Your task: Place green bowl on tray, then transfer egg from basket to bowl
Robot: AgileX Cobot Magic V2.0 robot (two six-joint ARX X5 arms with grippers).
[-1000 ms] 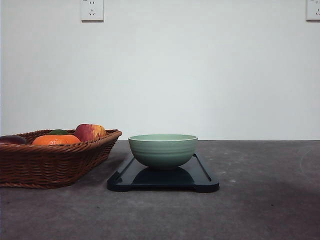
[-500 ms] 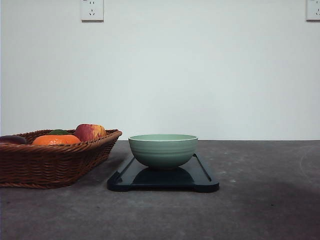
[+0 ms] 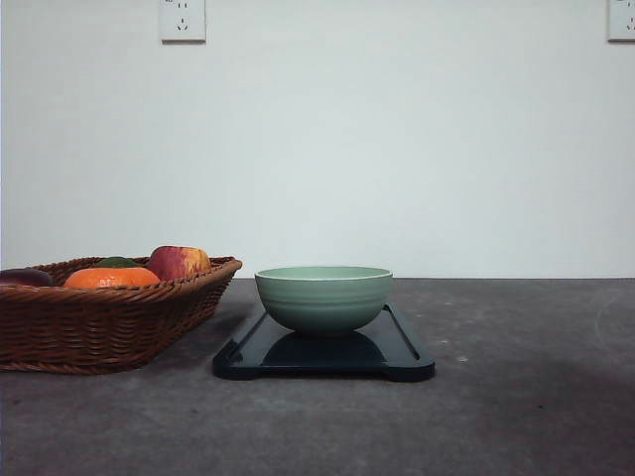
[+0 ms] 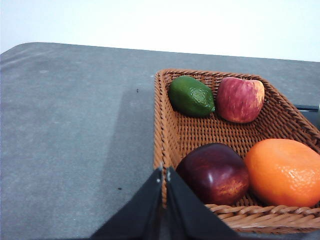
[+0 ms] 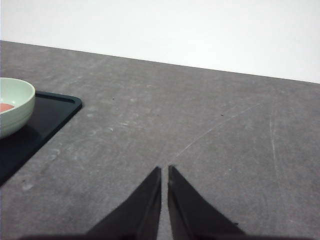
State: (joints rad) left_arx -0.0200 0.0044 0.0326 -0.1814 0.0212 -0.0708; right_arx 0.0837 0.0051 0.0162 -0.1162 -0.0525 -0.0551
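The bowl (image 3: 323, 297) sits on the tray (image 3: 402, 349), something pinkish-tan inside, likely the egg. Both tools (image 4: 164, 172) (image 5: 164, 172) are closed, empty. The basket (image 3: 109, 322) lies at 9 o'clock; nothing seems left.

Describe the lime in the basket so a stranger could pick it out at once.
Find the brown wicker basket on the grey table. At its far end, the lime lies beside the red-yellow apple. It is the only green fruit there, smaller than the orange and the dark red apple.
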